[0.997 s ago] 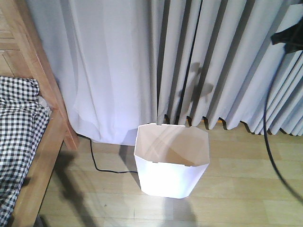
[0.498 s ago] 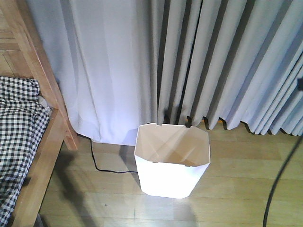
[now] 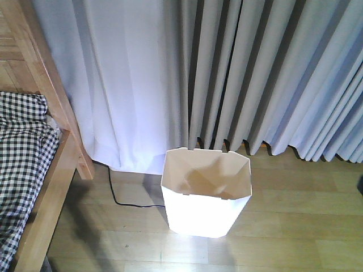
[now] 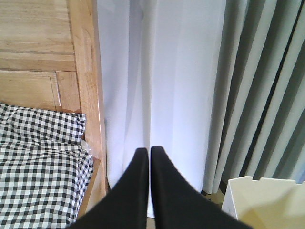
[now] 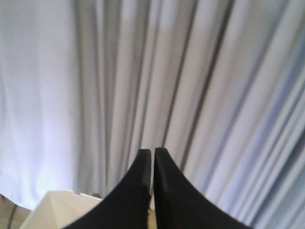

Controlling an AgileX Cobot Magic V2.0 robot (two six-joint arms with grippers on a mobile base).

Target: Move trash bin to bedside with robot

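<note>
The white trash bin [image 3: 205,195] stands upright on the wooden floor in front of the curtains, its cream inside showing nothing in it. The bed's wooden frame [image 3: 55,107] and checked bedding [image 3: 22,153] are at the left, a short gap from the bin. Only a small dark part of an arm shows at the right edge of the front view. In the left wrist view my left gripper [image 4: 148,150] is shut on nothing, pointing at the white curtain between the bed frame [image 4: 88,95] and the bin's rim [image 4: 259,191]. My right gripper [image 5: 152,151] is also shut and holds nothing, in front of the bin [image 5: 50,210].
Grey pleated curtains [image 3: 272,73] and a white sheer curtain [image 3: 130,85] hang to the floor behind the bin. A thin black cable [image 3: 122,199] lies on the floor between bed and bin. Light wooden floor [image 3: 295,226] extends to the right.
In the front view the black arm at the right edge has moved lower, still partly in view, and its trailing cable has moved out of frame. The bin and bed have not moved.
</note>
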